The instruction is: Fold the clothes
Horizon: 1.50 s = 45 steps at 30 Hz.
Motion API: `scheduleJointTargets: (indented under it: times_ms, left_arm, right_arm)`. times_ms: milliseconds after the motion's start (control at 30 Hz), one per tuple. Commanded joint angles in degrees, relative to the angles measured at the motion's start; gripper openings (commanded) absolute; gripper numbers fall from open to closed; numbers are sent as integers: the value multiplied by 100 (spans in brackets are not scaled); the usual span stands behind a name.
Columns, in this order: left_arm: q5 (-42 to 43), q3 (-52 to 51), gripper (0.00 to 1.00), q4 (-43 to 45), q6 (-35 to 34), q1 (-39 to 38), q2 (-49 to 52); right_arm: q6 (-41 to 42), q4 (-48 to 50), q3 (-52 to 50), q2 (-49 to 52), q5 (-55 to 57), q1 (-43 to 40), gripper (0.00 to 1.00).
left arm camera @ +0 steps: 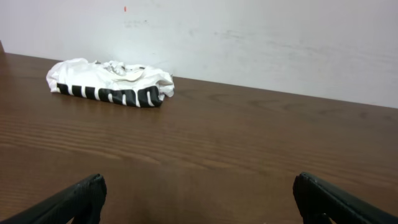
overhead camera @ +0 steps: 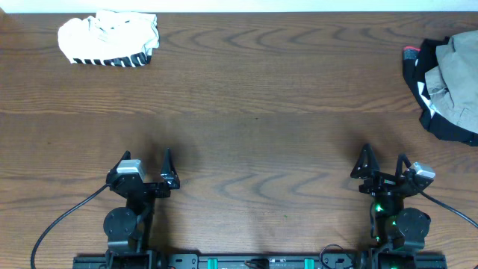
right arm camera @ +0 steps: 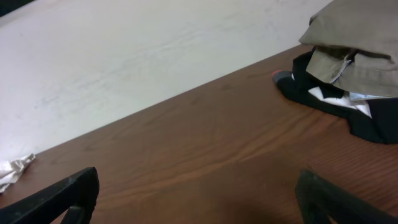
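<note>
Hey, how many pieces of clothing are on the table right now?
3: a white, black-striped garment at the far left; a khaki garment lying on a black garment at the right edge. More may lie hidden under those two.

Overhead, left wrist: shared striped garment (overhead camera: pixel 110 40)

A dark wood-grain table (overhead camera: pixel 246 119) runs back to a plain pale wall (left arm camera: pixel 261 43)

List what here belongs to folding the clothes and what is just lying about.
For the job:
white garment with black stripes
khaki garment
black garment under the khaki one
left pincer and right pincer, both open and empty

Not part of it:
arm cable
table
</note>
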Motion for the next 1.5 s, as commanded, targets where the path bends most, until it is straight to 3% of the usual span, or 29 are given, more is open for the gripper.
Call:
scheduleJointTargets:
  times_ms: [0,1333,1400,1467]
  left_arm:
    - [-2,-136,98,-131,76,-17,-46]
    - [-2,-136,98,-131,76,-17,-46]
    - [-2,-136,98,-131,76,-17,-46]
    - [-2,-136,98,-131,76,-17,-46]
  right_arm:
    - [2,-24,-9,-13,-39,-11,99]
    - [2,-24,-9,-11,-39,-11,99]
    - [323,4,-9,-11,-197,-9,99]
    - [1272,42,-9,-13,-708,-9,99]
